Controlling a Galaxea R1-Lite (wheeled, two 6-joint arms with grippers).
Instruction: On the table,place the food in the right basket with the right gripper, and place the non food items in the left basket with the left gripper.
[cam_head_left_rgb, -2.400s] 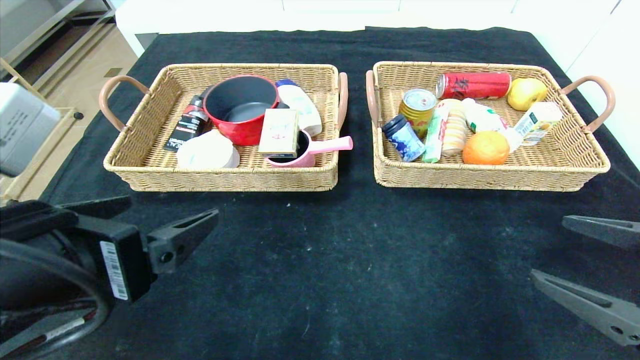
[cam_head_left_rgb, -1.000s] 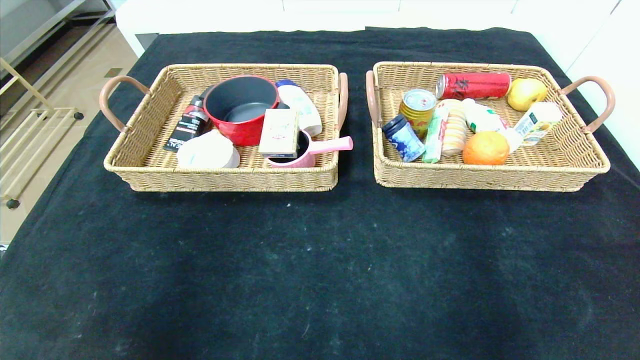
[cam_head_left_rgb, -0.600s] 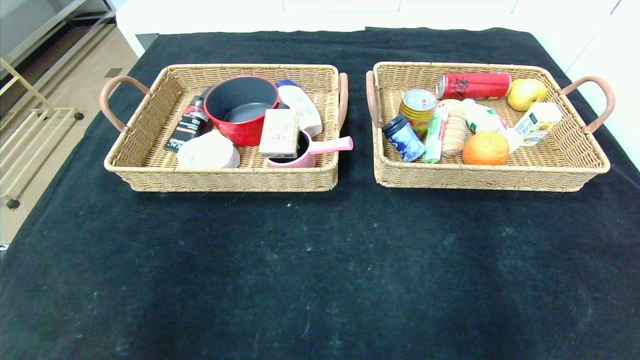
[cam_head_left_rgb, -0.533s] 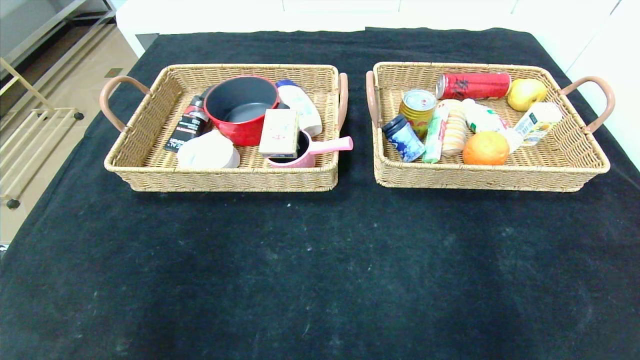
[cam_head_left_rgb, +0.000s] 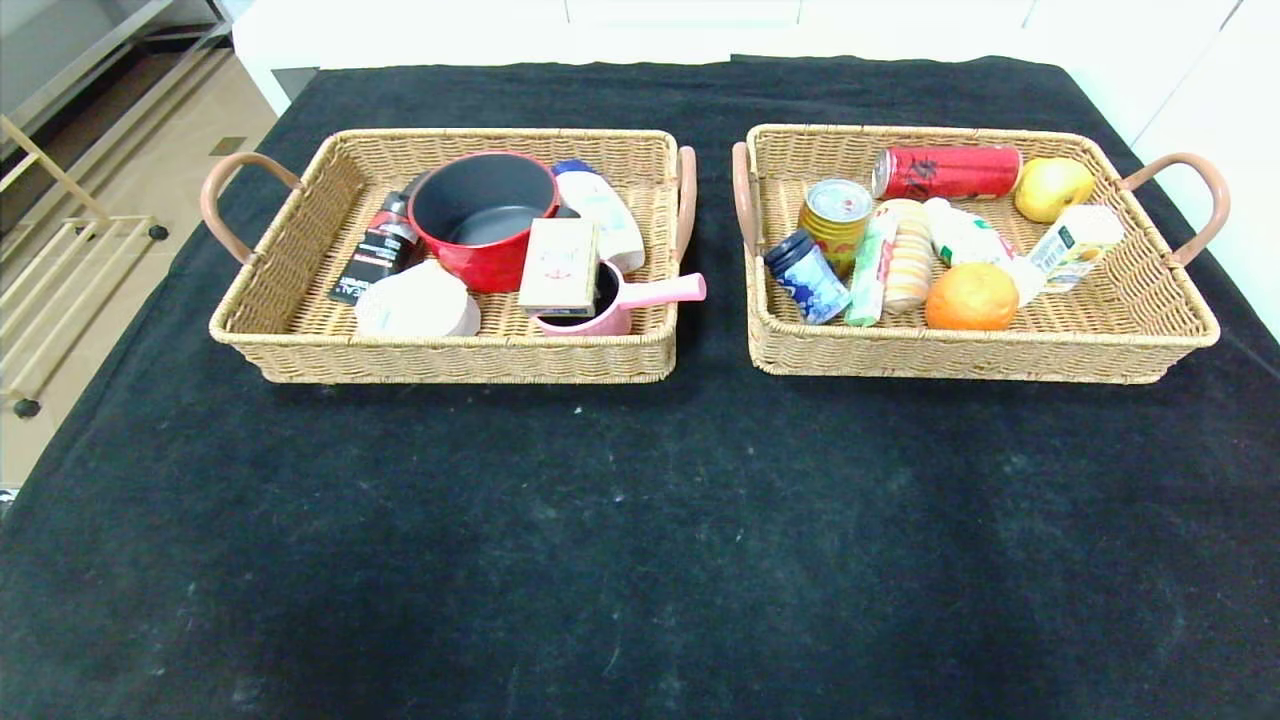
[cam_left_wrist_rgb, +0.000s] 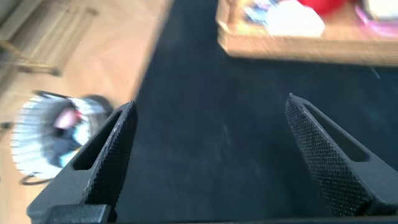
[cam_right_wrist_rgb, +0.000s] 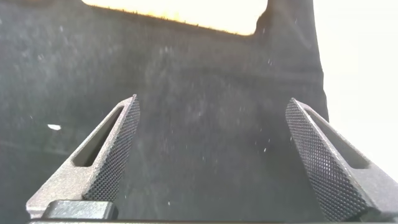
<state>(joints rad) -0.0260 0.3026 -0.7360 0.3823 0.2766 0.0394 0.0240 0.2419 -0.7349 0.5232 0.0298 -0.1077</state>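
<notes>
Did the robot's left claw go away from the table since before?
Yes. Earlier it showed in the head view's lower left, in front of the left basket. It has pulled back out of that view; the left gripper is open over the table's left edge.

A black cloth-covered table (cam_head_left_rgb: 640, 520) fills most of the head view. Beyond its far edge stands white cabinetry (cam_head_left_rgb: 680, 25). To the table's left lies a light wooden floor (cam_head_left_rgb: 130, 130), on which a pale slatted wooden rack (cam_head_left_rgb: 55, 290) stands. In the left wrist view, a wire-framed round object (cam_left_wrist_rgb: 53, 134) rests on that floor beside the table edge
</notes>
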